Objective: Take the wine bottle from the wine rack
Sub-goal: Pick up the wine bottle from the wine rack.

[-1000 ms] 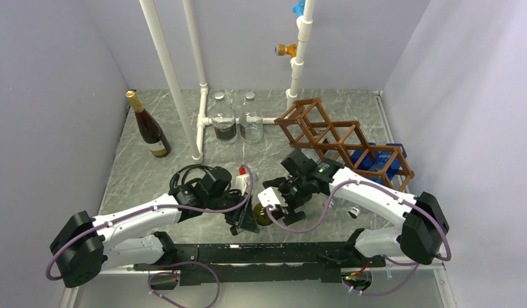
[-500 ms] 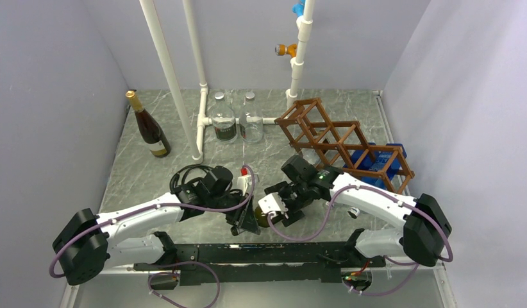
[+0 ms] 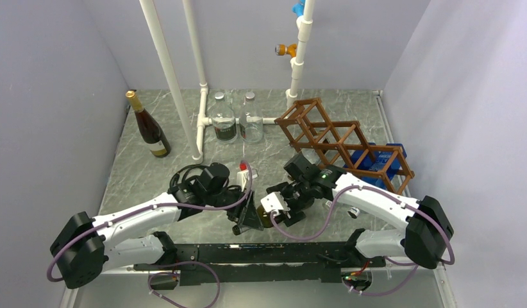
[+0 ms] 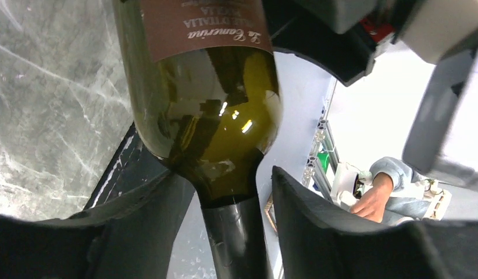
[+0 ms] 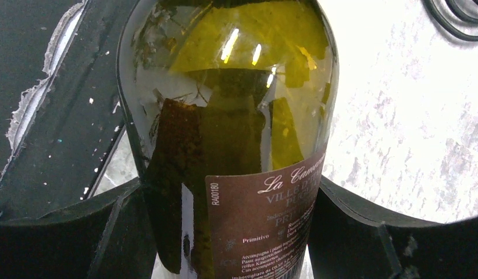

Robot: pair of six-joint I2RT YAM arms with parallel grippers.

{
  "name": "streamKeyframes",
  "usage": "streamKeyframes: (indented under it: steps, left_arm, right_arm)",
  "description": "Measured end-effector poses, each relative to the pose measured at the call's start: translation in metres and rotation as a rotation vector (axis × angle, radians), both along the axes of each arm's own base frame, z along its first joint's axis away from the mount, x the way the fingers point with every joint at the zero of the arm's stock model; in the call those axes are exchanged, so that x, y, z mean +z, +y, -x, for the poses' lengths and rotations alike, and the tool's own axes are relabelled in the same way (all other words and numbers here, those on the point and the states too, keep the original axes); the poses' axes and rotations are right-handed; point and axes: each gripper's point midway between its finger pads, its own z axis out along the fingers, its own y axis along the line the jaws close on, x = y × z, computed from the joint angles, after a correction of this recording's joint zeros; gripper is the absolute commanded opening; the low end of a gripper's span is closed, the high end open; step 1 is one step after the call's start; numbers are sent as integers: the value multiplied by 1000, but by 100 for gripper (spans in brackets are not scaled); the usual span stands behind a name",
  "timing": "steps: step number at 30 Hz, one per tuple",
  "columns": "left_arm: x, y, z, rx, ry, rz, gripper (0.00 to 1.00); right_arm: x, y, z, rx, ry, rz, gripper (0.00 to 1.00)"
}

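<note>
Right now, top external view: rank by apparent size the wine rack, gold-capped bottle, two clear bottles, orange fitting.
1. wine rack
2. gold-capped bottle: longer than the clear ones but slimmer, so close
3. left clear bottle and right clear bottle: alike, not ranked
4. orange fitting

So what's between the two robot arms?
A green wine bottle. The left wrist view shows its neck between the left fingers; the right wrist view, its body between the right fingers.
</note>
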Motion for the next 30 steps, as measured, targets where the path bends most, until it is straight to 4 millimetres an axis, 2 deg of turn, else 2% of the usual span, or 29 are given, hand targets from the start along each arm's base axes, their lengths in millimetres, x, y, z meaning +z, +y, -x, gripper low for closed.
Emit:
streamKeyframes:
  steps: [9,14,20,23,26,30]
  left_arm:
    - [13,-4,-8,17,-51,43,85]
    - [24,-3,-16,51,-118,72,88]
    - [52,2,-29,116,-275,136,93]
    - [66,7,-37,166,-360,164,99]
    - [80,12,-45,221,-442,193,99]
    - [115,21,-58,320,-583,286,99]
  right_arm:
    - [5,-2,7,-2,73,-37,6]
    - [7,-6,10,-12,96,-61,6]
    - [14,-12,8,-42,113,-95,6]
    - [22,-13,6,-57,114,-125,5]
    - [28,-15,3,-74,112,-154,5]
    - [35,-18,0,-93,119,-186,5]
